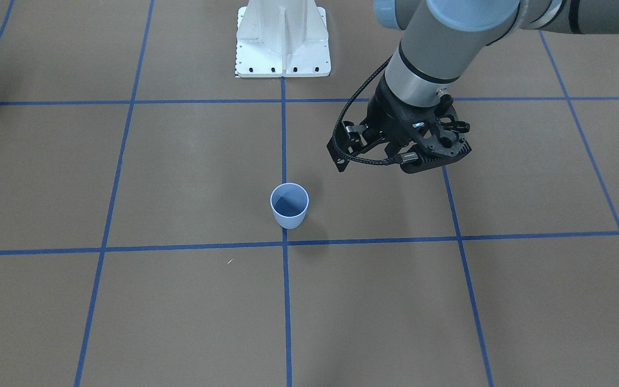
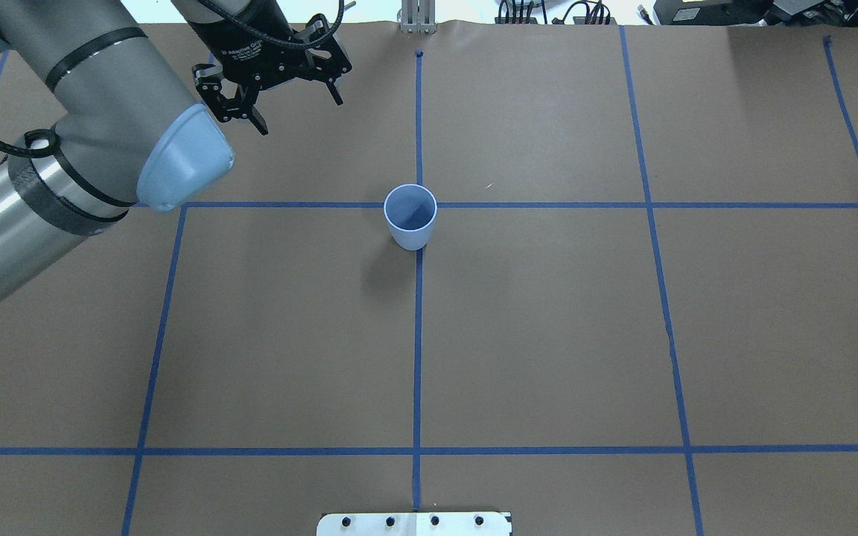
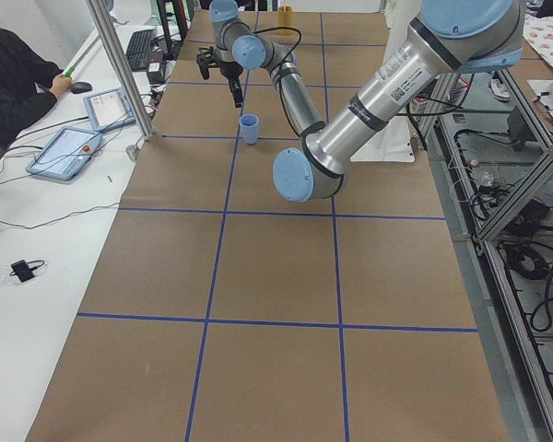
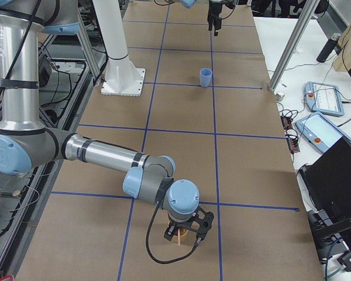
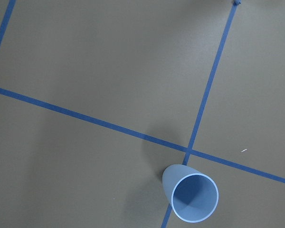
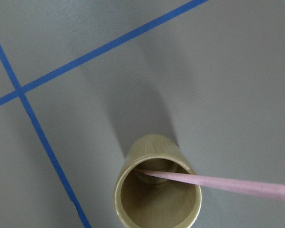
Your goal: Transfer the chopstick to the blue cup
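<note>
The blue cup point(image 1: 289, 206) stands upright and empty at a tape crossing mid-table point(image 2: 410, 216); it also shows in the left wrist view point(image 5: 190, 198). My left gripper point(image 2: 300, 112) is open and empty, hovering beyond the cup and to its left in the overhead view, well apart from it point(image 1: 387, 158). A salmon-pink chopstick point(image 6: 213, 183) leans inside a bamboo cup point(image 6: 128, 164), its tip past the rim. My right gripper point(image 4: 184, 234) hangs right over that bamboo cup at the table's right end; it is open.
The white robot base point(image 1: 282, 43) stands at the robot's side of the table. Blue tape lines point(image 2: 418, 335) grid the brown tabletop. An operator point(image 3: 18, 83) sits beside a side table with tablets point(image 3: 69, 147).
</note>
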### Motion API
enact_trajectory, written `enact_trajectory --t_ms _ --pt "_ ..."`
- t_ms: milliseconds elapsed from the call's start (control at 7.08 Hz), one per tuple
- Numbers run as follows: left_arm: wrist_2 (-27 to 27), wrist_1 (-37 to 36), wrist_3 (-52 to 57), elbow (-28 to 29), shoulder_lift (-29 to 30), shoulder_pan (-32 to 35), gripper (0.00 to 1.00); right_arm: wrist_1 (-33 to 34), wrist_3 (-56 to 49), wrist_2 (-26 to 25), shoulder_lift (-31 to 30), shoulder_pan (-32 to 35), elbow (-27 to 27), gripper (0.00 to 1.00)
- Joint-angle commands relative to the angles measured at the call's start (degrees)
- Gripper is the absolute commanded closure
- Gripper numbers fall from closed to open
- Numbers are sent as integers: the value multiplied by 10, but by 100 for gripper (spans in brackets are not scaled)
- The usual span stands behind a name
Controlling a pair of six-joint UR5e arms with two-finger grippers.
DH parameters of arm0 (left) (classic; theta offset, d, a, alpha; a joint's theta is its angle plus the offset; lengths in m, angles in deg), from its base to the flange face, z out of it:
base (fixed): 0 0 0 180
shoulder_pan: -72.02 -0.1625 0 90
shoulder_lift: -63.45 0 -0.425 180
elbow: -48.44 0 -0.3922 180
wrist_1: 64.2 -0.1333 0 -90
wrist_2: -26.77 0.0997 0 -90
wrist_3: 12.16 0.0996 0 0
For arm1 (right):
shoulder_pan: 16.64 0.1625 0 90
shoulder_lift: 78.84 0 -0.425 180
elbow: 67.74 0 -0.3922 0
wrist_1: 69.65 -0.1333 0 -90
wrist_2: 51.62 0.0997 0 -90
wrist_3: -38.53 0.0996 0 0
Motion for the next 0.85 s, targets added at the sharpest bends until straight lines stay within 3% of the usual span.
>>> enact_trajectory --t_ms 0,707 --pt "0 0 0 -1 1 0 2 -2 4 -17 48 4 60 0" --pt "1 0 0 -6 -1 0 2 -34 25 -39 53 10 73 0"
